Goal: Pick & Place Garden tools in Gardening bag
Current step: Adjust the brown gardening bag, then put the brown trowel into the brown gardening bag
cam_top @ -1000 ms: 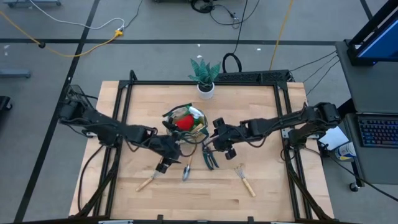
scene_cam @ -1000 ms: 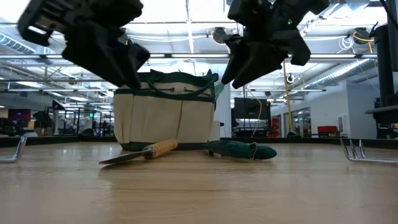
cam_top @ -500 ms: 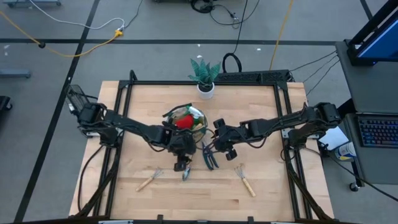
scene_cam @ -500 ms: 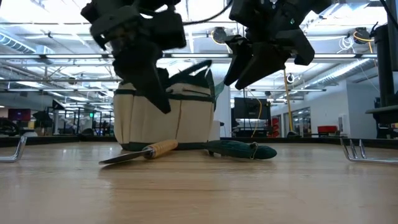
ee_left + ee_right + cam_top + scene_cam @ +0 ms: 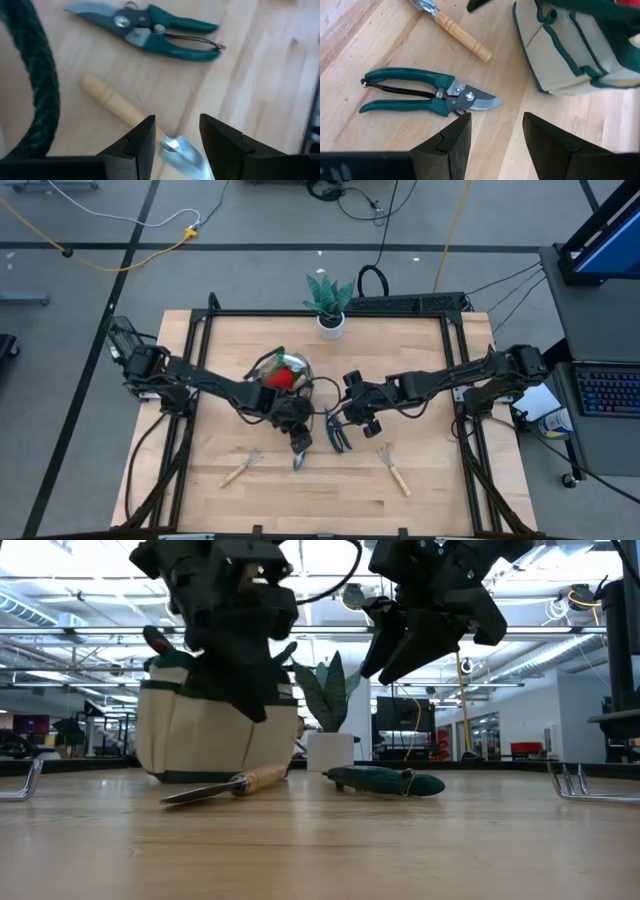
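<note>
L tool hung with fingers apart and empty just above the trowel at centre-low of the high view, w/ the gardening bag up-left of it. The trowel looked light and stiff, blade prob slick, so the wooden handle seemed the best hold. R tool, also spread and empty, hovered over the pruning shears, centre-right of the surface.

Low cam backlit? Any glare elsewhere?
Low view: yes, bright ceiling lights behind; left end effector and right end effector are silhouettes, bag and trowel readable. Left wrist view: small highlight on the trowel blade. High view: even light, faint shadows.
</note>
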### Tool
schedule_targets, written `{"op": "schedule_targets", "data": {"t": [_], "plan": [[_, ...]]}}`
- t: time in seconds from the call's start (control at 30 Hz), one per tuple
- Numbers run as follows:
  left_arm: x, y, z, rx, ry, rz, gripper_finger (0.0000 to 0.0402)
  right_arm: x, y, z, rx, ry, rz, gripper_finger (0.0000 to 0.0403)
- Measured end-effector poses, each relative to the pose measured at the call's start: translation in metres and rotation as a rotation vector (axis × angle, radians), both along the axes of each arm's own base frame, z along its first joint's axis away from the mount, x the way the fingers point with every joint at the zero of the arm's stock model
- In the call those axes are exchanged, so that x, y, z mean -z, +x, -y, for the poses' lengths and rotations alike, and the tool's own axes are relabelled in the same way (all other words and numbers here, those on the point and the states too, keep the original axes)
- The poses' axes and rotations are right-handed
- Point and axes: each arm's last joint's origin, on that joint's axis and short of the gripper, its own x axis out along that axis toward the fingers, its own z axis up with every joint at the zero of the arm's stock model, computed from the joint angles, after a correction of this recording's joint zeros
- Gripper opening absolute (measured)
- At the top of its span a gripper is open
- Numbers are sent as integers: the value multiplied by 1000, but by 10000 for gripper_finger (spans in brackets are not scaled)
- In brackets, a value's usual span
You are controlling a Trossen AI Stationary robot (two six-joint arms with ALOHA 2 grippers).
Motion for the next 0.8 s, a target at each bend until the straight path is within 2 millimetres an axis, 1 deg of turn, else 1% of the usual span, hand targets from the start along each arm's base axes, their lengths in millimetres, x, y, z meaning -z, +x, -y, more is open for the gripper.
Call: {"op": "schedule_targets", "data": {"t": [0.07, 0.13, 0.2, 0.3, 0.4, 0.47, 0.6, 0.8], "plan": [[-3, 0, 0, 9, -3, 21, 159, 0, 0, 0, -1, -1, 1, 169], [-9, -4, -1, 17, 2, 27, 159, 0, 0, 0, -1, -1, 1, 169], [-18, -4, -3, 24, 18, 71, 159, 0, 0, 0, 1, 1, 2, 169], [-30, -13, -6, 0, 43, 81, 159, 0, 0, 0, 3, 3, 5, 169], [-41, -18, -5, -33, 16, 105, 159, 0, 0, 0, 3, 3, -1, 169], [-46, -20, 0, -60, -22, 118, 159, 0, 0, 0, 2, 1, 1, 169], [-49, -25, 10, -83, -32, 111, 159, 0, 0, 0, -3, -3, 1, 169], [-44, -32, 16, -213, 21, 48, 158, 0, 0, 0, -36, -32, -1, 169]]}}
